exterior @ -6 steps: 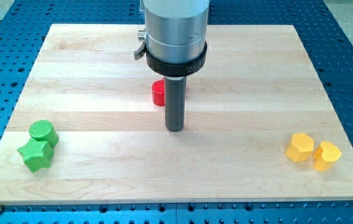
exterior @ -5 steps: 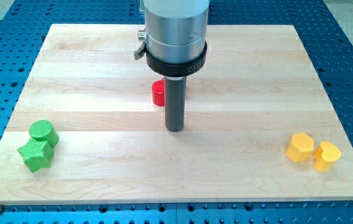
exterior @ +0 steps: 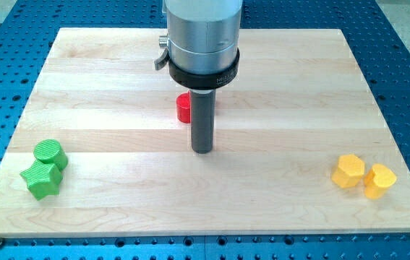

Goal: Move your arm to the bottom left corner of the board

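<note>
My tip (exterior: 202,149) rests on the wooden board (exterior: 118,209) near its middle. A red block (exterior: 184,108) stands just above and left of the tip, partly hidden behind the rod. A green cylinder (exterior: 50,154) and a green star-shaped block (exterior: 40,179) touch each other near the board's bottom left, far to the left of the tip. A yellow hexagonal block (exterior: 349,171) and a yellow heart-shaped block (exterior: 379,180) sit together at the bottom right.
The board lies on a blue perforated table (exterior: 2,108). The arm's grey cylindrical body (exterior: 203,36) rises above the rod and hides part of the board's top middle.
My tip and rod have shifted very slightly to the left. The blocks have not moved.
</note>
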